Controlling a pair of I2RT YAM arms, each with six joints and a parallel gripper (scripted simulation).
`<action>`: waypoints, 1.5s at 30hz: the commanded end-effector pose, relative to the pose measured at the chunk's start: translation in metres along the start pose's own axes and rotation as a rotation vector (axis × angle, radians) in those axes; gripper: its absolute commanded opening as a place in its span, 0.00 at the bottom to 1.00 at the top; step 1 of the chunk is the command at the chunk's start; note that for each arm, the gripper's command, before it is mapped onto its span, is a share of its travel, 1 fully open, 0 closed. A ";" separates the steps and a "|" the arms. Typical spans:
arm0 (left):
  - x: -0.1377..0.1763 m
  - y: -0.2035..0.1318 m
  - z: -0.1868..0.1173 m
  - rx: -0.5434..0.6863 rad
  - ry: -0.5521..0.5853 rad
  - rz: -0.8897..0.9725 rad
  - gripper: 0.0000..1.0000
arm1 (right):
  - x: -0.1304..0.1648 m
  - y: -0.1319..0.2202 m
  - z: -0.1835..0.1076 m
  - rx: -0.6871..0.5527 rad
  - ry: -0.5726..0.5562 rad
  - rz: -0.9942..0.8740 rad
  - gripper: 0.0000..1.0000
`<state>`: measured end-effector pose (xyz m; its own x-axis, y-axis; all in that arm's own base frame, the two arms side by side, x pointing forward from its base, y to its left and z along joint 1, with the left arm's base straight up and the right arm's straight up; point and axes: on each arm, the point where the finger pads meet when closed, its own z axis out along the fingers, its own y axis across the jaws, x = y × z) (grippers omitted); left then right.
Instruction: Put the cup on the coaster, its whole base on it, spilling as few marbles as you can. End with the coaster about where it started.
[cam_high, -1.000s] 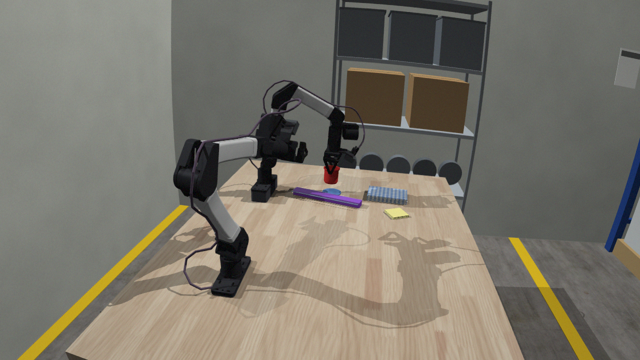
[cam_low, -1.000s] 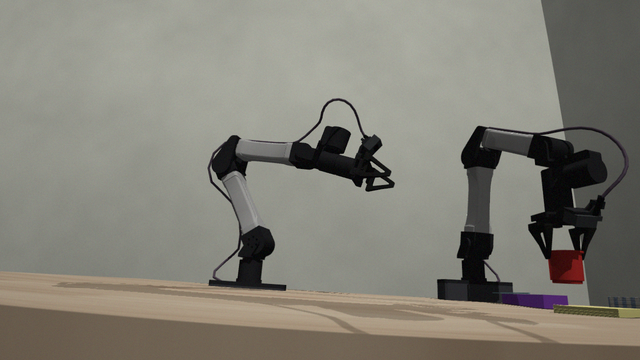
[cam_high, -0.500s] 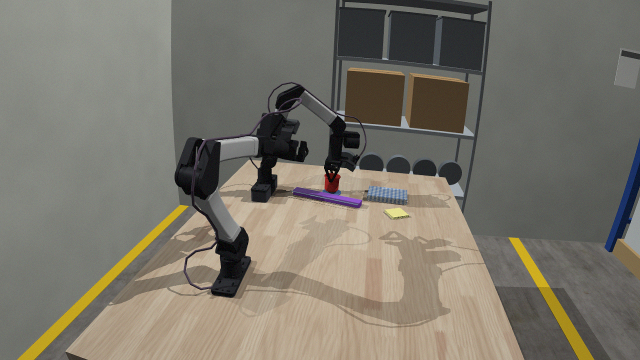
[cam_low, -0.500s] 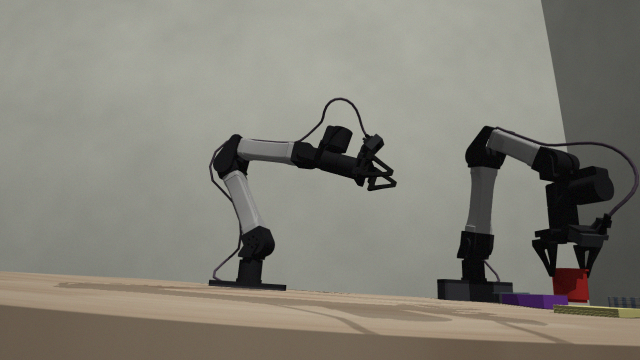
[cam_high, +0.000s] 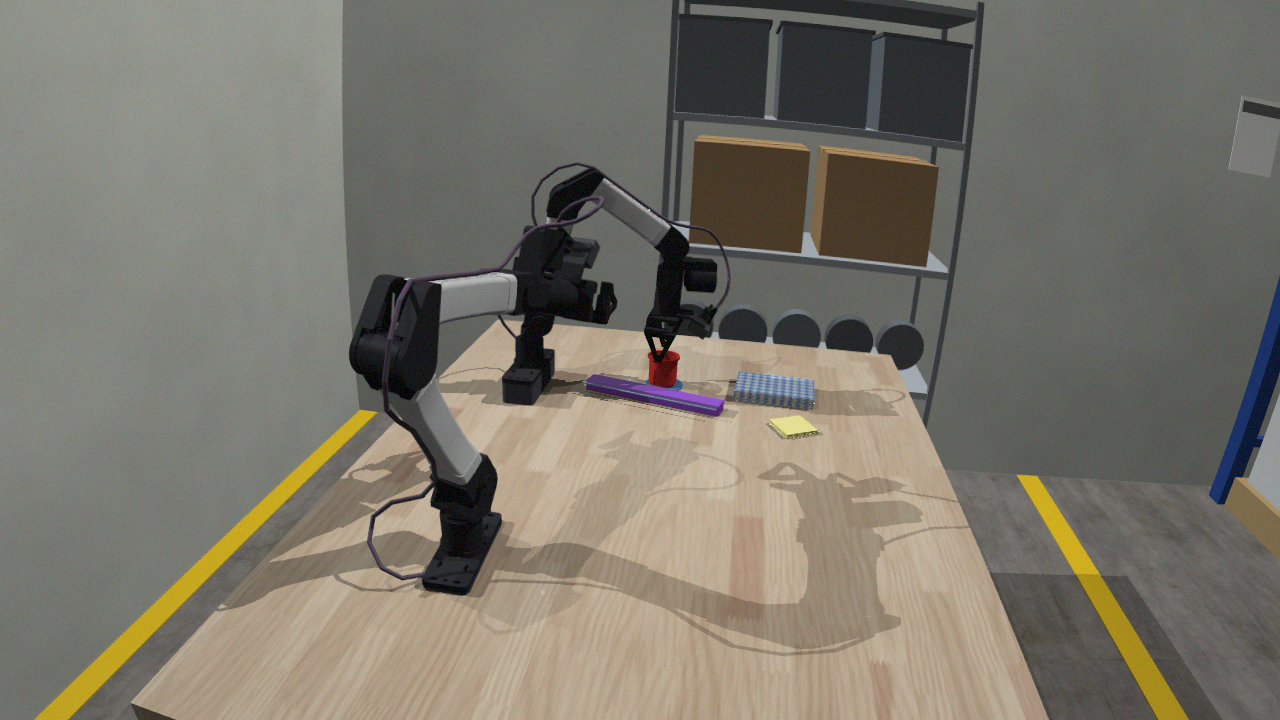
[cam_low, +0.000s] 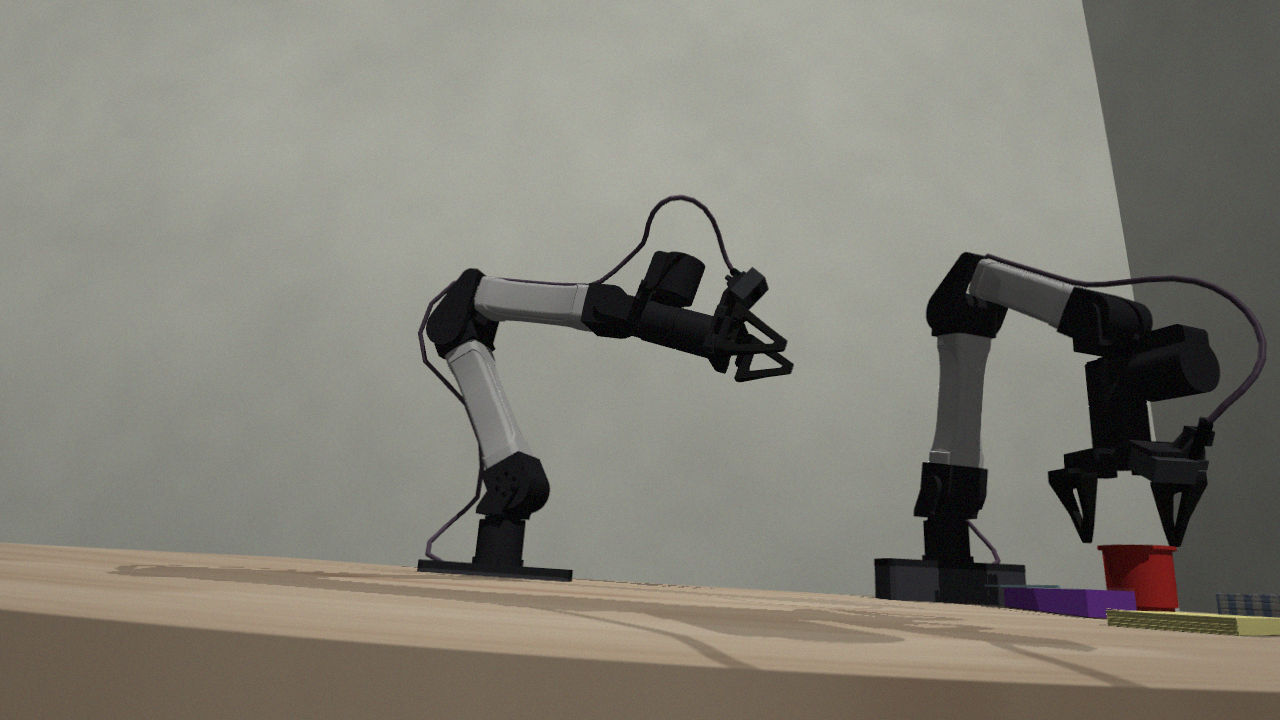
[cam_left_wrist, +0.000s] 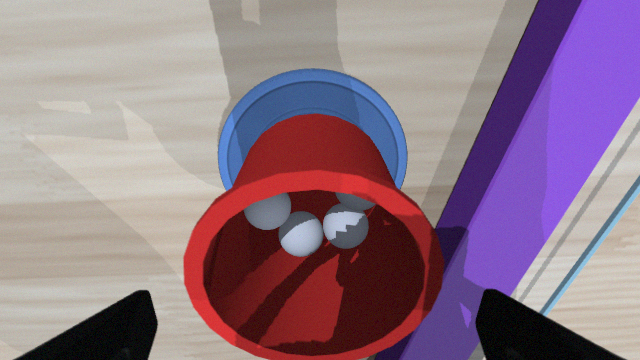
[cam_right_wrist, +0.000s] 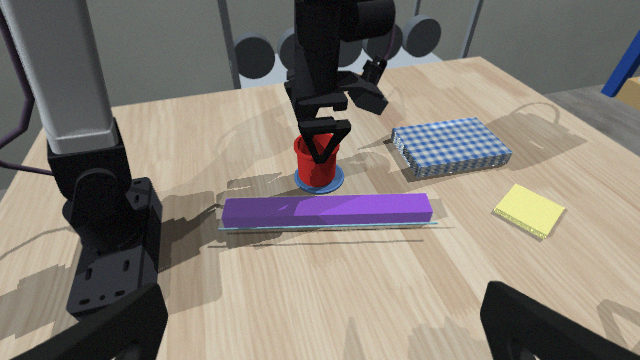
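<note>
Above the red cup (cam_high: 663, 373) (cam_low: 1141, 577) (cam_left_wrist: 315, 150) (cam_right_wrist: 309, 172), holding the left gripper (cam_high: 660, 358) (cam_low: 1130, 541) (cam_left_wrist: 318, 306) (cam_right_wrist: 313, 143) wide open and empty, straddling the rim. Seeing the cup standing upright, apparently wholly on the blue coaster (cam_high: 677, 385) (cam_left_wrist: 312, 75) (cam_right_wrist: 338, 184). Probably needing to be rising straight up, avoiding brushing either side.
</note>
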<state>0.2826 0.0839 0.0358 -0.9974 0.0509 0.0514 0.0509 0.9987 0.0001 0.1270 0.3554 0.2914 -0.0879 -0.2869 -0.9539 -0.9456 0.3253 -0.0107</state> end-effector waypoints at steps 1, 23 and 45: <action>-0.011 0.001 -0.046 -0.017 -0.067 0.010 1.00 | -0.014 0.001 -0.003 0.004 -0.040 0.005 1.00; 0.004 0.003 -0.072 -0.018 -0.401 0.036 1.00 | -0.008 -0.001 -0.004 0.008 -0.026 0.004 1.00; 0.036 0.003 -0.065 -0.025 -0.502 -0.002 1.00 | -0.008 -0.001 -0.004 0.008 -0.026 0.004 1.00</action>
<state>0.2407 0.0842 0.0920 -0.9211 0.0370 -0.3876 0.0375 0.9993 0.0063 0.1281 0.3550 0.2914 -0.0890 -0.2866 -0.9539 -0.9433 0.3319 -0.0117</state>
